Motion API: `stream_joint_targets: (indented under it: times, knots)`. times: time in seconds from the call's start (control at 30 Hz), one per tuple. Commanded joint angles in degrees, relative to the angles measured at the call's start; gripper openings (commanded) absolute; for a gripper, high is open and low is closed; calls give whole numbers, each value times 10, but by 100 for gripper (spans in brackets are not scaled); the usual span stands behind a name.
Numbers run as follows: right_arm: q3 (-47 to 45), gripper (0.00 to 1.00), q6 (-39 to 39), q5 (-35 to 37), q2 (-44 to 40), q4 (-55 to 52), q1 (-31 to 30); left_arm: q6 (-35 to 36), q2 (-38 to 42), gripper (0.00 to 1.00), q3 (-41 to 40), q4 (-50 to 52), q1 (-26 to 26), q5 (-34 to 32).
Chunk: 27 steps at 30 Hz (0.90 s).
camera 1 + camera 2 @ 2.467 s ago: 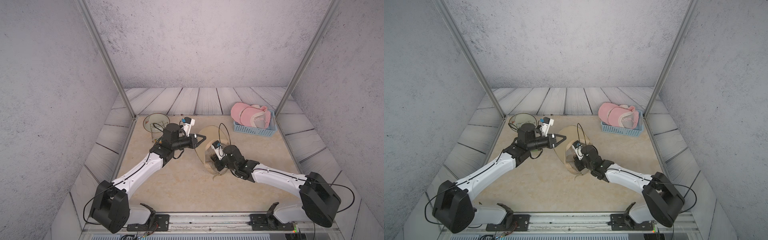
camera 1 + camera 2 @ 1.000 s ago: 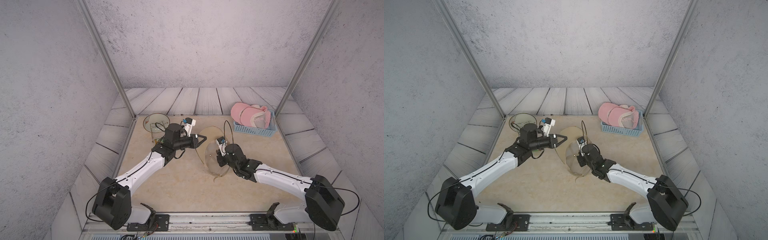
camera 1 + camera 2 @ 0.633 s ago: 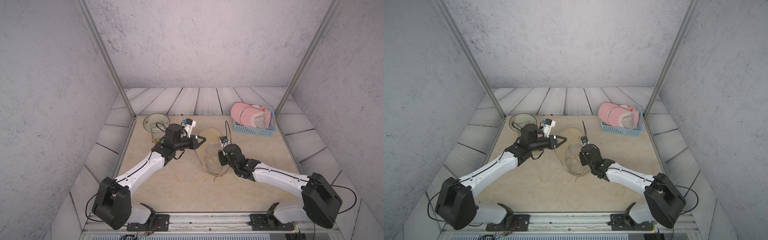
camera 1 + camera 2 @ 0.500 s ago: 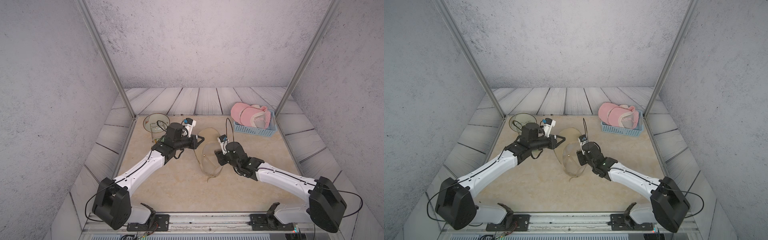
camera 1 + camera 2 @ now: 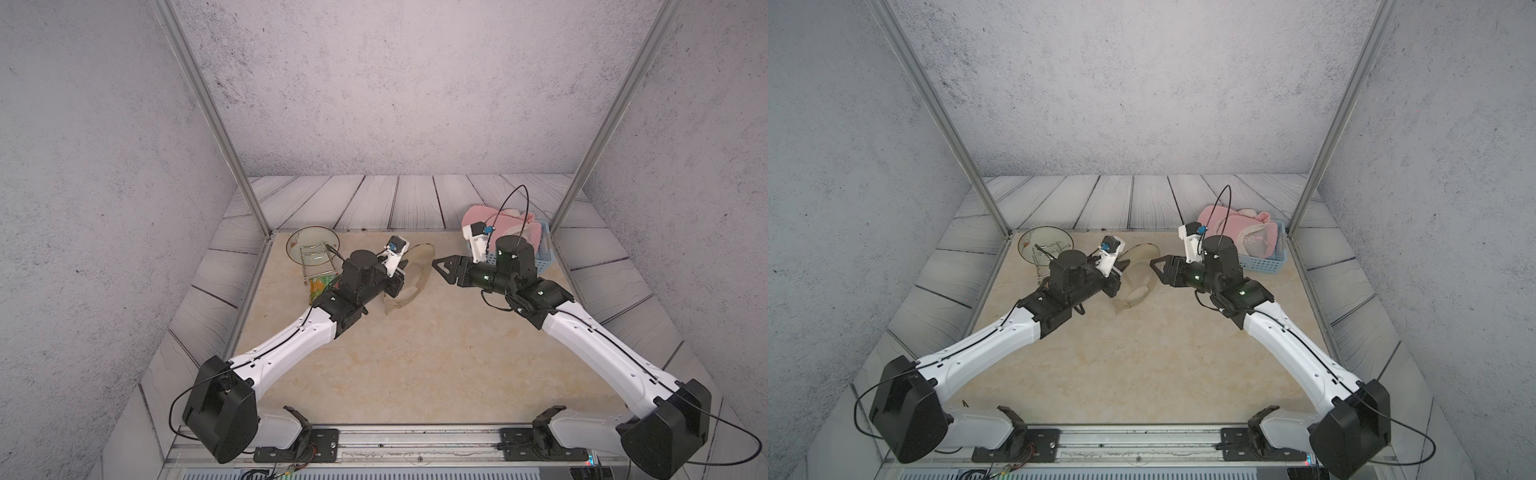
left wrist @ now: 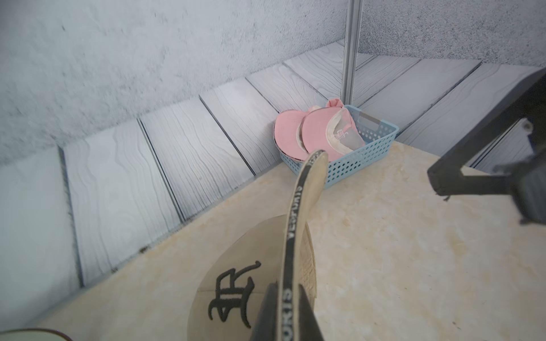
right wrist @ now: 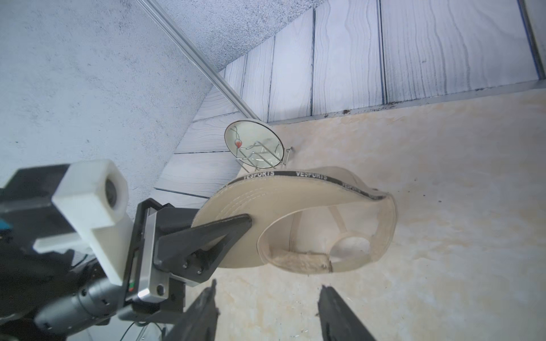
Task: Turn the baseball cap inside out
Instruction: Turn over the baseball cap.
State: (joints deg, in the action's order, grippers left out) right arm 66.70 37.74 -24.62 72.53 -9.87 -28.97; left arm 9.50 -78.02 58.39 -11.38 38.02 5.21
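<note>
while the left gripper (image 5: 395,286) is pinched tight on the edge of the soft beige cloth baseball cap (image 5: 417,266), the right gripper (image 5: 437,267) has its two black fingers spread wide with nothing between them.

the cap sticks out past the tips of the left gripper, held up on its side. in the left wrist view the thin black band with white letters runs along the cap's edge, right between the two closed fingers (image 6: 267,313). a black stitched sign shows on the cap's round part beside them. in the right wrist view the cap hangs just ahead of the right gripper's open tips, apart from them, and its back strap and the hole above the strap face that gripper. the cap is held up in the air, well above the pale stone-look table (image 5: 415,357).

the two grippers point at each other, with the cap between them.

behind the right gripper sits a small blue plastic basket (image 5: 545,261) with pink caps (image 5: 478,216) inside. behind the left gripper a round glass plate (image 5: 309,243) stands in a thin wire rack (image 7: 260,156), well apart from the beige cap.
</note>
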Motion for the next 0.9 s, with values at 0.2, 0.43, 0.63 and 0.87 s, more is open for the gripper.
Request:
stream_joint_targets:
  times: [0.2, 0.43, 0.63, 0.87]
  knots:
    - [22, 60, 142, -87, 25, 58, 4, 195, -5, 0, -26, -125, 51, -47]
    - [11, 59, 164, -69, 42, 69, 8, 252, -1, 0, -45, -156, 81, -57]
    - [-5, 56, 177, -66, 46, 88, 10, 303, 1, 0, -60, -167, 99, -71]
    - [-22, 36, 175, -64, 64, 93, 17, 340, 14, 5, -70, -176, 118, -81]
